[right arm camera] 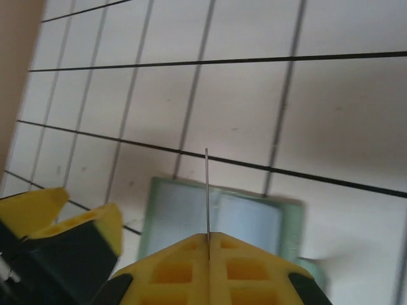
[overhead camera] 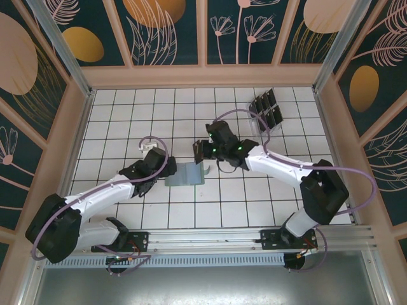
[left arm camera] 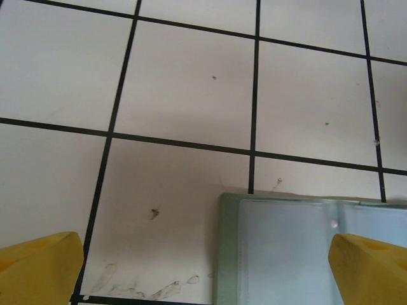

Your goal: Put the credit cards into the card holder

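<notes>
Jaws on the right pinch a credit card (right arm camera: 206, 190) upright over the card holder (right arm camera: 175, 213); left jaws gape.

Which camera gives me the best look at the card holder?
The top external view: the card holder lies open on the tiles, seen almost whole. The right wrist view shows it larger but blurred, its near edge behind the right gripper. The left wrist view catches one corner.
</notes>
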